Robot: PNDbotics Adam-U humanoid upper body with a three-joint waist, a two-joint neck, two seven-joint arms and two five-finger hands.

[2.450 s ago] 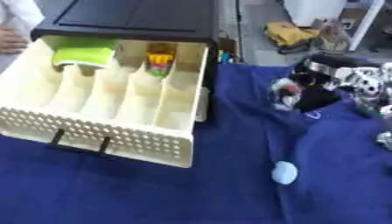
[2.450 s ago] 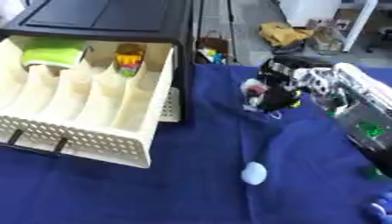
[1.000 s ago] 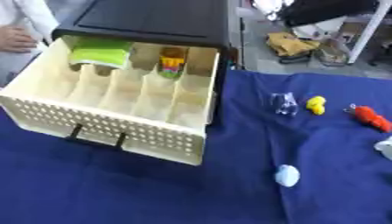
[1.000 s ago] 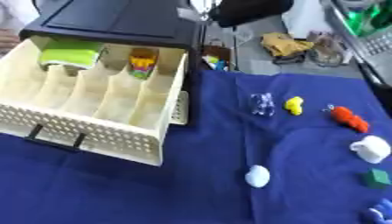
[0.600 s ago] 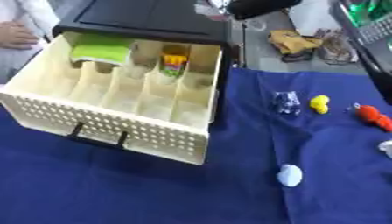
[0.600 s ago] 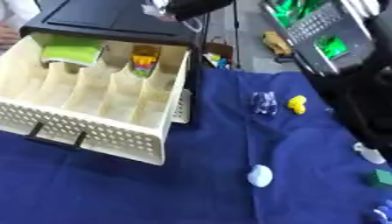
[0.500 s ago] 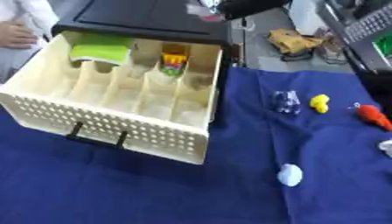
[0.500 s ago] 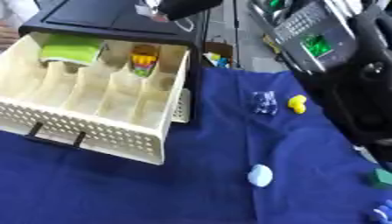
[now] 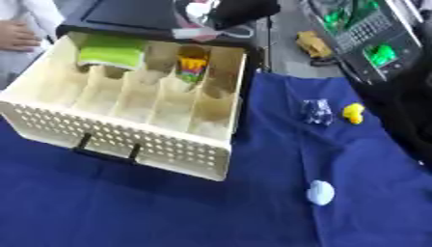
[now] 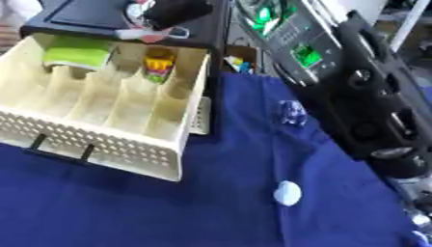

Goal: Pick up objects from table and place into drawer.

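Your right hand (image 10: pixel 173 12) hovers over the drawer's (image 9: pixel 127 140) back edge, clutching something pink-white; you can't tell its fingers' spread or the thing's axis.

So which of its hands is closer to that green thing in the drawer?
The right. Its right hand hovers over the drawer at its back edge, just behind and right of the green thing. The left hand shows in neither view.

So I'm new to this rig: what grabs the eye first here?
The open cream perforated plastic drawer at left, with a green block in a back compartment. The right hand reaches over its back edge. A pale round object lies on the blue cloth.
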